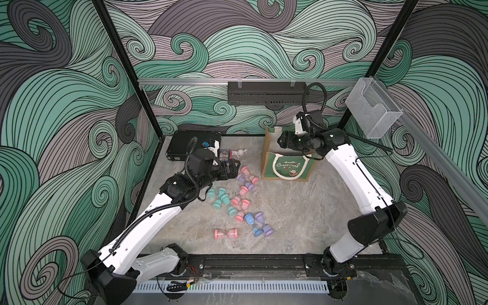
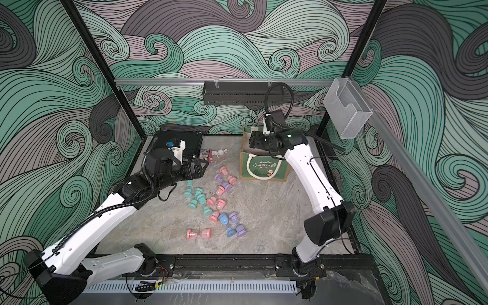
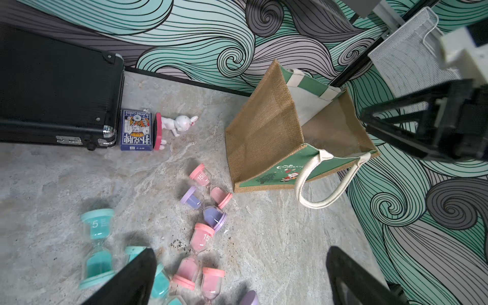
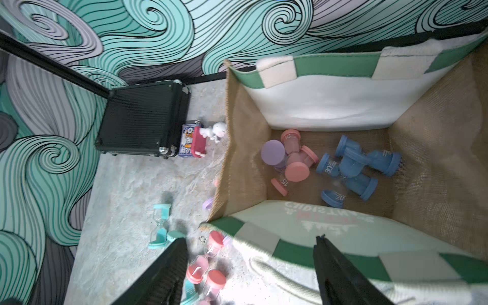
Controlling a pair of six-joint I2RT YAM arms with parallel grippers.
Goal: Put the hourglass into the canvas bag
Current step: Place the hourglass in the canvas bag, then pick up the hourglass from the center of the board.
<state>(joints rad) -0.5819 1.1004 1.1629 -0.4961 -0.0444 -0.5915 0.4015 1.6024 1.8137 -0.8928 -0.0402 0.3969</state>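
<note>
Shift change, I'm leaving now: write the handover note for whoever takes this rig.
Left end effector: open, empty, above the loose hourglasses on the table.
Right end effector: open, empty, over the canvas bag.
Done: blue hourglasses, pink ones and a purple one lie in the bag.
Left: the loose teal, pink, purple and blue ones need bagging.

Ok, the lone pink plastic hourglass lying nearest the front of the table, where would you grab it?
Take the pink plastic hourglass at its middle, between the round end caps, from straight above. It lies on its side on the grey marble table top, apart from the cluster of pastel hourglasses, so jaws should fit either side; the wider caps likely stop lengthwise slipping.
</note>
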